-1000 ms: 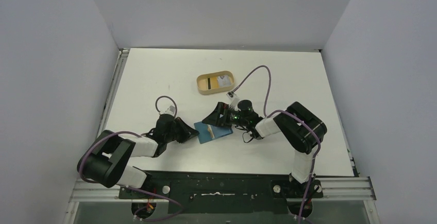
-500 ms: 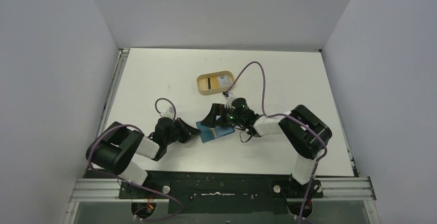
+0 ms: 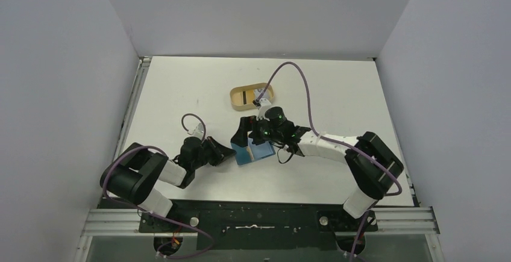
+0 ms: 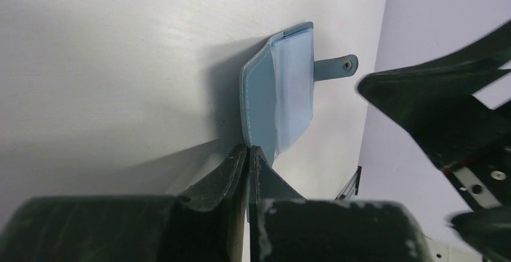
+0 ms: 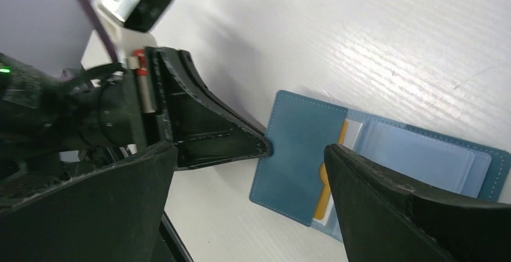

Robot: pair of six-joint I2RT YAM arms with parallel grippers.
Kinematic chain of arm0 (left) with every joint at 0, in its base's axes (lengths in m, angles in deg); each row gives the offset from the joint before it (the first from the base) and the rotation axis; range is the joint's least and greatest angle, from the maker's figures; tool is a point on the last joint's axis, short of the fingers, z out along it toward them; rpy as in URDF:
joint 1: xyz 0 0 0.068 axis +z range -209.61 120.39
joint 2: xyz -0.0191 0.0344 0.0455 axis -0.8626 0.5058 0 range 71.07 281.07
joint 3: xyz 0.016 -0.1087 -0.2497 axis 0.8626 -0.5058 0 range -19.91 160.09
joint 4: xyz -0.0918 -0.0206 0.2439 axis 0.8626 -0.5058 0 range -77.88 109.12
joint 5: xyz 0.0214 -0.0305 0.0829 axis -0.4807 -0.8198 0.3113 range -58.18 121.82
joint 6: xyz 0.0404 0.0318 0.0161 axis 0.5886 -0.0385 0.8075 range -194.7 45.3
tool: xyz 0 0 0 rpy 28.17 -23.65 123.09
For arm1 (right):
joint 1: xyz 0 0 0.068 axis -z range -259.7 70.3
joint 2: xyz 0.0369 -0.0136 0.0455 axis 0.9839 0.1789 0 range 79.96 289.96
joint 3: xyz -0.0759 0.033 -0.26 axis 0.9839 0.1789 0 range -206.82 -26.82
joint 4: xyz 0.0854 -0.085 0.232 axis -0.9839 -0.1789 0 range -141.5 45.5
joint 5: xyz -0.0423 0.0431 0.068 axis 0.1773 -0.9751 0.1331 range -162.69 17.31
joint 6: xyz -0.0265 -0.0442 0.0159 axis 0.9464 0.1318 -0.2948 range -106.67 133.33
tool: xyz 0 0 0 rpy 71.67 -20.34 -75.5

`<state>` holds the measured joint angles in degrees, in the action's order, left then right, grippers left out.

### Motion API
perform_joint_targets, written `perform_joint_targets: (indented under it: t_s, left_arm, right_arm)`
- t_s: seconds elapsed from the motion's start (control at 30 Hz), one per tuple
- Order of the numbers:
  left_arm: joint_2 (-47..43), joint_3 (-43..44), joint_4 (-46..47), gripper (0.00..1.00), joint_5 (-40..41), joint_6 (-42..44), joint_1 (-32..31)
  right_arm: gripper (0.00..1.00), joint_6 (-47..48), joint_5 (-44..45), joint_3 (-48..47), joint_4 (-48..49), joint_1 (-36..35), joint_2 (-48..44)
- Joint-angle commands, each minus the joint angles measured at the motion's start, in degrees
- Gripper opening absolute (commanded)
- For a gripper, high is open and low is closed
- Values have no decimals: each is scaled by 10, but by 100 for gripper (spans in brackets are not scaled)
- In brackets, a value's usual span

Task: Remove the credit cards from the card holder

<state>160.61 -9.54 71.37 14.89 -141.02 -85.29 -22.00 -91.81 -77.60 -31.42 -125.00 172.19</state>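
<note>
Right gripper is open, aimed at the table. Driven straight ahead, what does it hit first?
Most likely the open card holder, framed between the fingers of the right gripper. The left gripper, pinching the holder's edge, sits close beside that line; depth is unclear.

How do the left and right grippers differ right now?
The left gripper is shut, pinching the card holder's edge; the right gripper is wide open, holding nothing. The left gripper meets the card holder from its side, low on the table; the right gripper hovers over it. Shared: both black, two-fingered, at the card holder.
</note>
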Motion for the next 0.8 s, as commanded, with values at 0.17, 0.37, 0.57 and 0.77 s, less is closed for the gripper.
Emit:
perform_joint_targets:
  t_s: [0.17,0.37,0.57,0.77]
  left_arm:
    - [-39,15,-20,0,-5,31,2]
    - [-46,25,-65,0,-2,52,2]
    - [-67,39,-149,0,11,88,1]
    - [-88,59,-256,0,37,129,-3]
  right_arm:
    - [100,-47,-58,-6,89,19,115]
    - [100,-36,-53,-11,78,18,122]
    - [100,-31,-51,3,76,11,124]
    - [100,-8,-21,-2,32,-11,119]
